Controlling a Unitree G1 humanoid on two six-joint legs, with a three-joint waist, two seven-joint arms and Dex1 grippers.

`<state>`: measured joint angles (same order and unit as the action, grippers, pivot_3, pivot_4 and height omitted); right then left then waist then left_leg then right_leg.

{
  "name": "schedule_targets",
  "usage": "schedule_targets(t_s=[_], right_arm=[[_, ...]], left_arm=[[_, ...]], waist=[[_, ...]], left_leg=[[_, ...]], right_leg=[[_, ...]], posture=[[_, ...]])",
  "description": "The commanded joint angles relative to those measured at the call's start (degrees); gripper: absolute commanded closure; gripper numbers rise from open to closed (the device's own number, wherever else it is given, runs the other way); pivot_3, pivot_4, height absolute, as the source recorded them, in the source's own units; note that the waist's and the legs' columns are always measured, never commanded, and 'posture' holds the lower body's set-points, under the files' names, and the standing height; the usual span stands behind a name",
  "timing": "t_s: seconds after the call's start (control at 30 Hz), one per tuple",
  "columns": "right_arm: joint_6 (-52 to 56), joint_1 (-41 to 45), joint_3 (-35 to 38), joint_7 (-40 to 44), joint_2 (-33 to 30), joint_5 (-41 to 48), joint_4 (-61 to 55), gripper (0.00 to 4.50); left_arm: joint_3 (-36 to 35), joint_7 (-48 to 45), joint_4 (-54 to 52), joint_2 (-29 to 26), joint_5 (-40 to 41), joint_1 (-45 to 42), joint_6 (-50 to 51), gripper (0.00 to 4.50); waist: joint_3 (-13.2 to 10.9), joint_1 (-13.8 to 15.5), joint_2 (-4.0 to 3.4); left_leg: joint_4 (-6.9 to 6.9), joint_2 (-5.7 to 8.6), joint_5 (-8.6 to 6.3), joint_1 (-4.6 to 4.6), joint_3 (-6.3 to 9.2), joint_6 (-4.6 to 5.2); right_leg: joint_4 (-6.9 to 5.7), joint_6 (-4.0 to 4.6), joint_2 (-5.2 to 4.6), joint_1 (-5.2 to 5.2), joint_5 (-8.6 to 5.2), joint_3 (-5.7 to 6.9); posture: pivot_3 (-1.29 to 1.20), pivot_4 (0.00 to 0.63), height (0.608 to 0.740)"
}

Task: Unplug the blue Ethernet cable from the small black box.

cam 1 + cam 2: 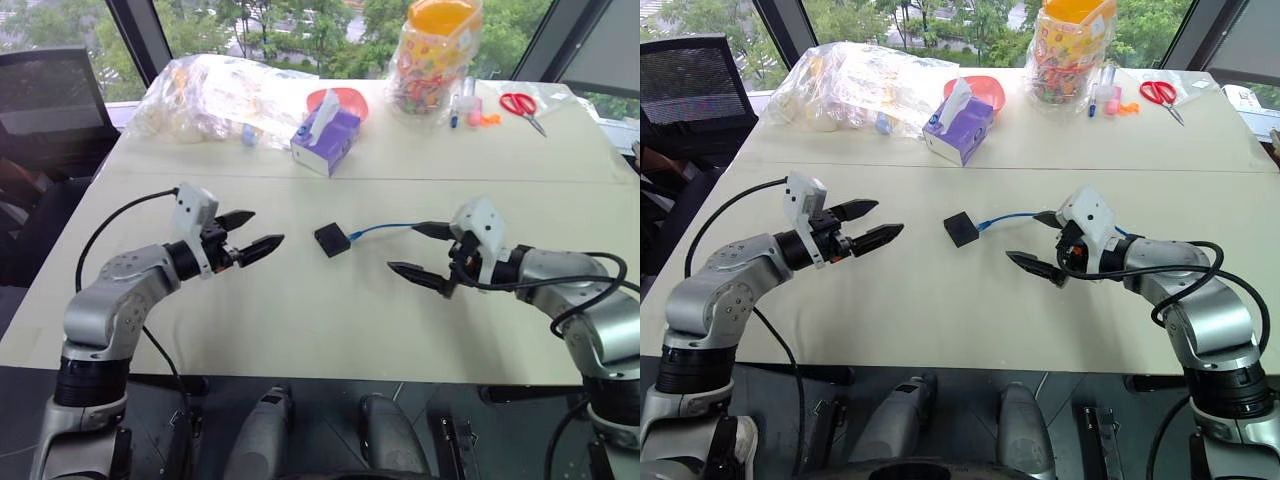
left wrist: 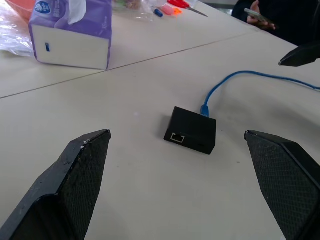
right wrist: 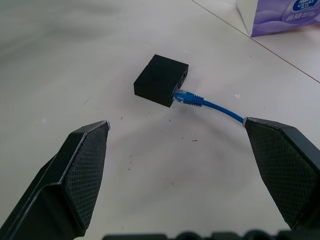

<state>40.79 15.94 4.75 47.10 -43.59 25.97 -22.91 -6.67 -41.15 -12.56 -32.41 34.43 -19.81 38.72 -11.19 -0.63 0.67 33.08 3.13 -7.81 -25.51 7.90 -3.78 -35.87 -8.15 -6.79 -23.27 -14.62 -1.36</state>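
Behind small black box (image 1: pixel 332 239), unreadable-logo tissue box (image 1: pixel 326 137)

table (image 1: pixel 300 330) | small black box (image 1: pixel 332 239), blue Ethernet cable (image 1: pixel 380 229), tissue box (image 1: pixel 326 140), scissors (image 1: pixel 520 105)

The purple tissue box (image 2: pixel 72 31) has a small blue oval mark with white letters on its top, but the letters are too small to read. A bit of the same blue mark with white letters shows on the box from the other side too, and it cannot be read either. No other words, numbers or signs can be read anywhere.
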Motion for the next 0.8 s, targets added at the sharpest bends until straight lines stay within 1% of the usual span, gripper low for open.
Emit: schedule_targets(t_s=[0.03, 0.17, 0.23, 0.5, 0.67, 0.73, 0.8], right_arm=[[-0.4, -0.1, 0.7, 1.0, -1.2, 0.8, -1.1, 0.0], [-0.8, 0.1, 0.9, 1.2, -1.5, 0.5, -0.5, 0.0], [-0.4, 1.2, 0.6, 1.2, -1.4, 0.6, -0.3, 0.0], [0.3, 4.1, 0.3, 2.1, -2.0, 0.6, 1.0, 0.0], [-0.2, 7.3, -1.9, 2.7, -2.8, -0.9, 3.0, 0.0], [-2.1, 10.4, -4.6, 4.0, -3.3, -3.2, 5.6, 0.0], [-4.2, 14.7, -8.9, 5.9, -3.3, -6.3, 9.5, 0.0]], left_arm=[[-1.2, -0.5, -2.4, -0.7, 0.9, 0.3, -0.3, 0.02], [-0.9, -1.3, -2.8, -0.8, 0.5, 0.6, -1.5, 0.02], [-1.5, -1.5, -3.1, -0.9, 2.0, 0.0, 0.1, 0.02], [-0.7, -1.3, -3.7, -1.6, 1.8, 0.2, 0.6, 0.02], [-0.9, -1.5, -4.2, -2.2, 1.8, 0.8, 0.7, 0.02], [0.0, -2.3, -3.7, -2.7, 1.2, -0.3, 0.5, 0.02], [0.5, -2.5, -3.3, -2.9, 0.9, -1.0, 0.4, 0.02]], waist=[[0.0, 0.0, 0.0], [0.0, 0.0, 0.0], [0.0, 0.0, 0.0], [0.0, 0.0, 0.0], [0.0, 0.0, 0.0], [0.0, -0.2, 0.0], [0.0, -0.2, 0.0]], left_leg=[[0.0, 0.0, 0.0, 0.0, 0.0, 0.0], [-0.02, 0.0, 0.0, -0.01, 0.0, 0.01], [-0.02, -0.01, 0.0, -0.01, -0.01, 0.01], [-0.02, -0.01, 0.0, -0.02, -0.01, 0.01], [-0.02, 0.0, -0.01, -0.02, -0.02, 0.01], [-0.02, -0.01, -0.01, -0.02, -0.02, 0.01], [-0.02, 0.0, -0.01, -0.02, -0.05, 0.01]], right_leg=[[0.0, 0.0, 0.0, 0.0, 0.0, 0.0], [0.04, 0.0, 0.0, -0.01, 0.0, 0.0], [0.05, 0.0, 0.0, -0.01, 0.0, 0.0], [0.06, 0.0, -0.01, -0.01, 0.0, 0.0], [0.06, 0.0, -0.01, -0.01, 0.0, 0.0], [0.06, 0.0, -0.01, -0.01, 0.0, 0.0], [0.07, 0.01, -0.01, -0.03, 0.01, -0.01]], posture=[[0.0, 0.15, 0.728], [0.0, 0.15, 0.728], [0.0, 0.15, 0.728], [0.0, 0.15, 0.728], [0.0, 0.15, 0.728], [0.0, 0.15, 0.728], [0.0, 0.15, 0.728]])
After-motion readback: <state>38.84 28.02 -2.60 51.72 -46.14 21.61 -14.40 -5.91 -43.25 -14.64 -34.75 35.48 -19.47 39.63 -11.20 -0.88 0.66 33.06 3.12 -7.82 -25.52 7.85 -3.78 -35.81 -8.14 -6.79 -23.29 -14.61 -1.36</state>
